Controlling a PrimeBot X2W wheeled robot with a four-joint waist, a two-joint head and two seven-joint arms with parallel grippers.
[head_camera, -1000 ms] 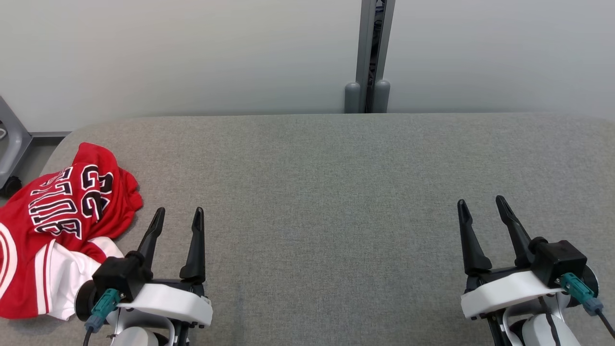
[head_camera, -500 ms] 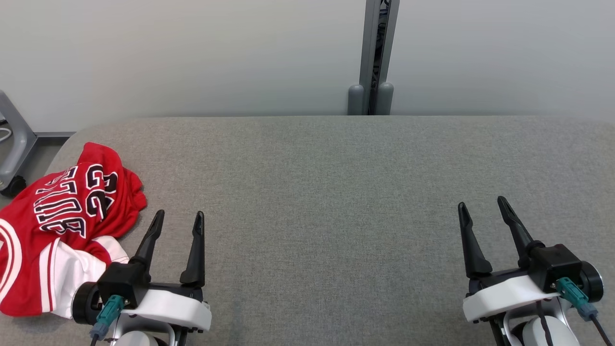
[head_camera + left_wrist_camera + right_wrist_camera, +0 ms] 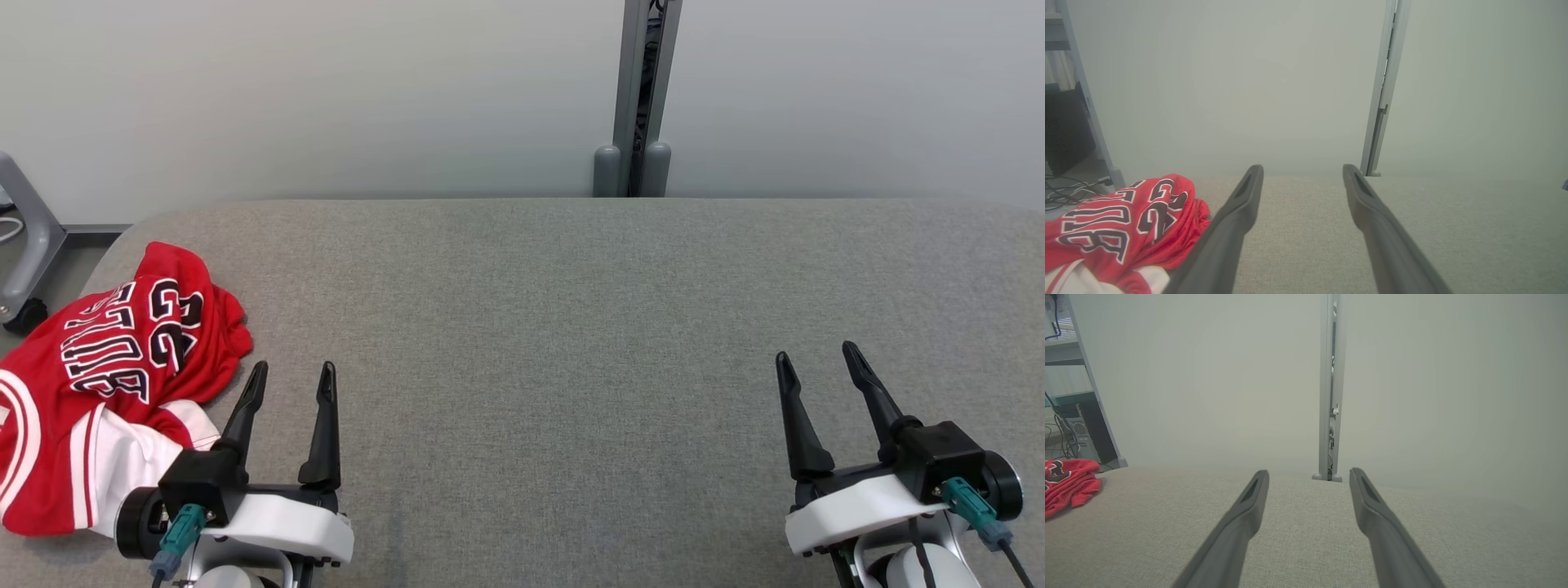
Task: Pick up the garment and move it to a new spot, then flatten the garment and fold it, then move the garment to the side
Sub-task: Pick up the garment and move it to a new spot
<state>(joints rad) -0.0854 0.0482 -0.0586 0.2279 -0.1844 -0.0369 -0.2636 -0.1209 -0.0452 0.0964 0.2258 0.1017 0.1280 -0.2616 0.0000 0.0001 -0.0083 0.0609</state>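
Two claws spread, empty. Head: crumpled red mesh jersey (image 3: 106,367) at left edge of grey fabric surface (image 3: 531,327), just beside left claw (image 3: 294,367); right claw (image 3: 815,353) well apart. Left wrist: jersey off-axis, straight reach likely misses. Right wrist: jersey far left; dragging risks edge drop-off.

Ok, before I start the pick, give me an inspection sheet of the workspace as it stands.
Surface: grey fabric-covered table, flat.
Job's things: crumpled red mesh jersey with white trim and black lettering, at the table's left edge, not yet picked up.
Clutter: nothing seen.
Tools: left tool open, empty, beside the jersey; right tool open, empty, over bare fabric.
Cables: teal-plug lead at each wrist; loose dark wires on the floor left of the table.
Surroundings: pale wall, grey vertical post behind; grey frame leg with castor at left.
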